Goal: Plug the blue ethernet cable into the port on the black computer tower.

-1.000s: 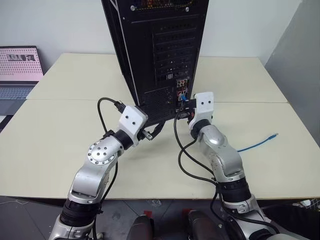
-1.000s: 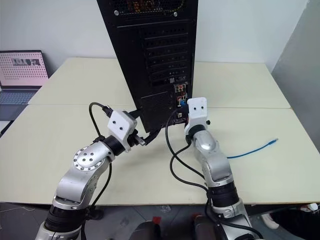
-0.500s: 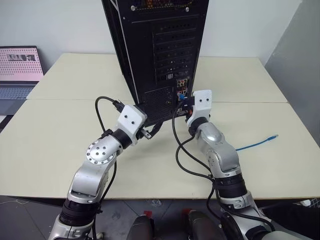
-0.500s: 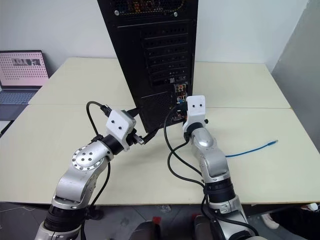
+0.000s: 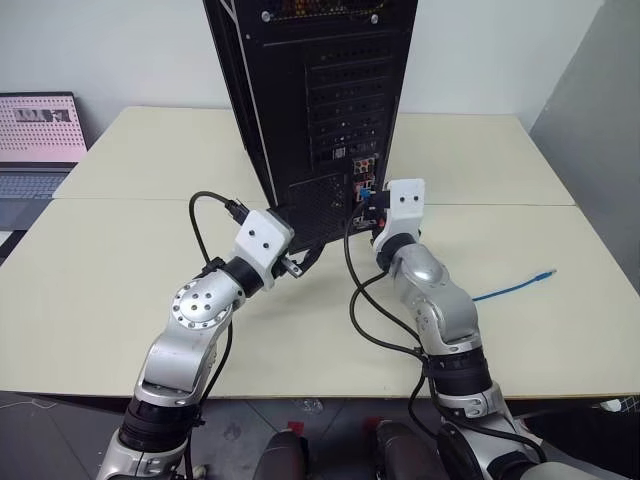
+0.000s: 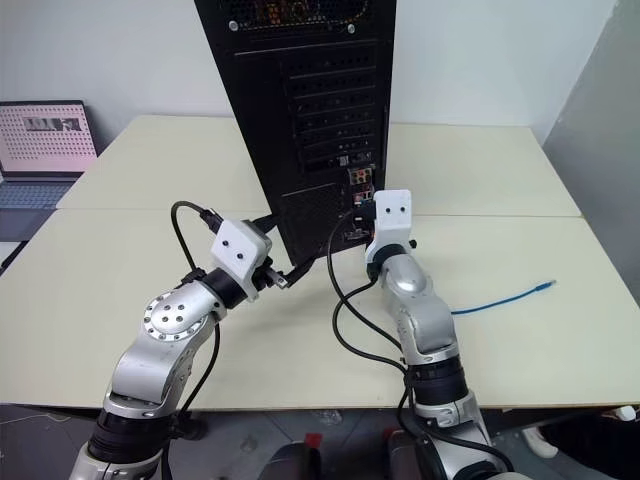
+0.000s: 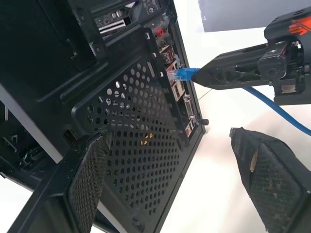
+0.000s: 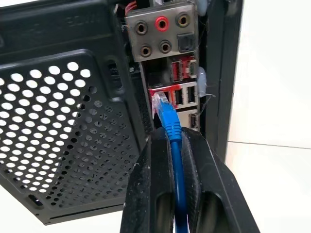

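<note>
The right claw (image 8: 174,160) is pinched shut on the blue ethernet cable (image 8: 171,127), just behind its plug, and the plug tip is right at the column of little sockets on the back of the black computer tower (image 5: 320,100); from here I cannot tell if the tip is touching the port (image 8: 160,99) or is a tiny bit short of it; the left claw (image 7: 170,174) is spread wide and holds nothing, with one finger in front of the tower's holey vent panel (image 7: 131,141) and the other off past the tower's edge; the rest of the cable runs away from the tower, back past the right arm, and its far end (image 5: 545,271) lies loose on the pale surface (image 5: 120,260), well apart from the tower; I think the cable is light and bendy, so it flops if you hold it far back; the best place to hold it is close behind the plug, as now; the clear plug looks small and easy to crack, so it should go in straight and gently; the tower looks big and heavy; beyond the tower's left side, at the far edge of the surface, sits a laptop (image 5: 40,140).
</note>
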`<state>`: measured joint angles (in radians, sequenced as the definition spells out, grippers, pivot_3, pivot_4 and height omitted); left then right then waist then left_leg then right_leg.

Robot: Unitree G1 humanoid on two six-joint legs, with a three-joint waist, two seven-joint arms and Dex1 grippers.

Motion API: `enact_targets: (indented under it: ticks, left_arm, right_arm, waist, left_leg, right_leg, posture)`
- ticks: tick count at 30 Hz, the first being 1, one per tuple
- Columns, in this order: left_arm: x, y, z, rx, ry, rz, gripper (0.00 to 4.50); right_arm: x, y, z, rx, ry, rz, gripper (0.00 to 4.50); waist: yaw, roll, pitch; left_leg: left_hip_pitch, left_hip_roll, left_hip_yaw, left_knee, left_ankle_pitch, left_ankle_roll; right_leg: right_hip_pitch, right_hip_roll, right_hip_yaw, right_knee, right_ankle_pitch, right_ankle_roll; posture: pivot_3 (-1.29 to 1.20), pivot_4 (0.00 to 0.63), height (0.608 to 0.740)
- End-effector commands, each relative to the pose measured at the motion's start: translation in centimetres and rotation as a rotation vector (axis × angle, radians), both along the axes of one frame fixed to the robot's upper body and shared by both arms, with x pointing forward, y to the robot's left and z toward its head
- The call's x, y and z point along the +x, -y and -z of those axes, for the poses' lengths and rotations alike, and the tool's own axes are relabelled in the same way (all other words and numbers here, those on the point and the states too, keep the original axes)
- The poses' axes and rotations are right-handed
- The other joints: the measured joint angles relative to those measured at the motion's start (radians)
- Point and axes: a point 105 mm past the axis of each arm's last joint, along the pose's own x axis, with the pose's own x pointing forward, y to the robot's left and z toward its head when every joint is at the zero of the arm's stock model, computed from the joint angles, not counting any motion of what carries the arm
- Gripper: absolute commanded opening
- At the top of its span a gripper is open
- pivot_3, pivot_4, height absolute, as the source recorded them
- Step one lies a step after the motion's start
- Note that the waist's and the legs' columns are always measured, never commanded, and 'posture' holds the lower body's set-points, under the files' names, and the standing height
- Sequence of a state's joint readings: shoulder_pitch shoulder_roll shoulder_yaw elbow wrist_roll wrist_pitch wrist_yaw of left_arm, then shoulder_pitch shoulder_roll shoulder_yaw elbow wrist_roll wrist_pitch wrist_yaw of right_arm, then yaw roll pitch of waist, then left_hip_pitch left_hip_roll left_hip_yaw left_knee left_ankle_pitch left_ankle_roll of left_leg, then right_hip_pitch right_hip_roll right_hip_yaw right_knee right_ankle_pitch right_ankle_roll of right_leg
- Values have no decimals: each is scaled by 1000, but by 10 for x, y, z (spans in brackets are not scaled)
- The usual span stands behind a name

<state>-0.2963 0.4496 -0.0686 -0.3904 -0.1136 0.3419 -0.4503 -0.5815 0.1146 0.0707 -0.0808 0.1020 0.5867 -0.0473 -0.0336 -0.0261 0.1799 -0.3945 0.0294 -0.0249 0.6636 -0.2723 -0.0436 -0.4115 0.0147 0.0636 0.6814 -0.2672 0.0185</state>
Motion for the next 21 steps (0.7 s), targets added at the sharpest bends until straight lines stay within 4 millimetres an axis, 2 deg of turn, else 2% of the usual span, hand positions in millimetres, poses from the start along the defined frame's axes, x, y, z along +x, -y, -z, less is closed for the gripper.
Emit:
enact_targets:
  ticks: [1,14,21]
  left_arm:
    - [0,-4,-14,-2,60,-7,4118]
    - [1,-5,-12,3,59,-8,4118]
    - [1,-6,-11,5,58,-11,4118]
  right_arm:
    - [-7,-1,-25,30,71,-4,0]
    - [-10,-12,-27,23,61,-66,0]
    - [-9,-12,-30,23,70,-66,0]
  waist:
    - [0,0,0]
    - [0,0,0]
    - [0,0,0]
  left_leg:
    - [0,0,0,0,0,0]
    - [-3,0,0,0,0,0]
    - [-3,0,0,0,0,0]
  right_leg:
    - [-1,0,0,0,0,0]
    - [-3,0,0,0,0,0]
    - [-3,0,0,0,0,0]
  posture:
    - [0,150,740]
    - [0,150,740]
    - [0,150,740]
